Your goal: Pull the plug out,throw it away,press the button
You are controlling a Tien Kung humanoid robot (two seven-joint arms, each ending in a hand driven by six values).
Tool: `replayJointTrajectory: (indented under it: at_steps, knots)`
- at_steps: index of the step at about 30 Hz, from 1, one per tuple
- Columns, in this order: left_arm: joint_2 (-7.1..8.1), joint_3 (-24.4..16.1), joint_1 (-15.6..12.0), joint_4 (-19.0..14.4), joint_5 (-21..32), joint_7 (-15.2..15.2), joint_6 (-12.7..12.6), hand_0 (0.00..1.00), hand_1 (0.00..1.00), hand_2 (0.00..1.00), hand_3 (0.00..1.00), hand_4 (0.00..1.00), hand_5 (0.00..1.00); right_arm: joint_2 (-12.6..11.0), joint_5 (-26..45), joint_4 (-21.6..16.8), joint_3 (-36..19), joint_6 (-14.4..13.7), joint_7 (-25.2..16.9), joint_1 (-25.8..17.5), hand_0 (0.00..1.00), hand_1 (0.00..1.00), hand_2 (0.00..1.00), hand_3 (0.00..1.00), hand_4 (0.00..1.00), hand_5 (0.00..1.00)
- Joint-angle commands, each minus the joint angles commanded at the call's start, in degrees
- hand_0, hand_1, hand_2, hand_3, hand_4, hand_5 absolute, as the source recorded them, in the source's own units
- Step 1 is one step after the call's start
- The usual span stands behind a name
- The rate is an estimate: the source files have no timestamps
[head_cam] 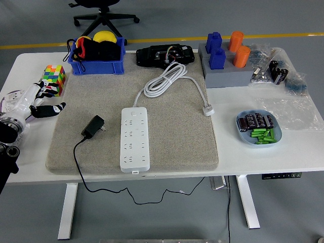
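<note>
White power strip point(135, 137) is lying lengthwise on the grey felt mat point(174, 136), taken here as the reference landmark. No plug is sitting in any of its sockets. Its own white cable point(164, 80) is coiling on the mat beyond the strip's far end and ending in a white plug point(208, 109) resting on the mat to the strip's right, apart from it. The black plug point(93, 126) is lying loose on the mat just left of the strip, near it but not touching; its black cord point(78, 162) is running toward the near edge of the mat, dropping over the table edge and hanging below.

Left hand point(40, 101) is sitting over the white table point(304, 147) well to the left of the strip, off the mat's left edge, fingers loosely spread and gripping nothing. Right arm is not showing.

Far-left of the strip, beside the hand, a multicoloured cube point(54, 79) is standing on the table. Beyond the strip, at the mat's far-left corner, a blue bin point(97, 66) is holding black and yellow items; a black device point(165, 54) is lying past the cable coil. Right of the strip, off the mat, a light-blue dish point(242, 132) is holding dark and green small parts. A grey block with blue and orange pieces point(225, 61) is standing far-right.
</note>
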State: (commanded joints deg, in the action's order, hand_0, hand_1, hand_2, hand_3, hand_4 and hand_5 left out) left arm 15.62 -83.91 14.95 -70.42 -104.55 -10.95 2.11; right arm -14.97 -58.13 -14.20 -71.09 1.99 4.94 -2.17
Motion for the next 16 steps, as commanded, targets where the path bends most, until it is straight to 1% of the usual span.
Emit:
replayJointTrajectory:
  at_steps: [16]
  knots:
    - [0.06,0.31,-0.63,-0.36,0.12,-0.22,0.08,0.796,0.741,0.716,0.783,0.732,0.098,0.11,-0.52,0.00,-1.08,0.01,0.02,0.20,0.728,0.679,0.659,0.642,0.742,0.592]
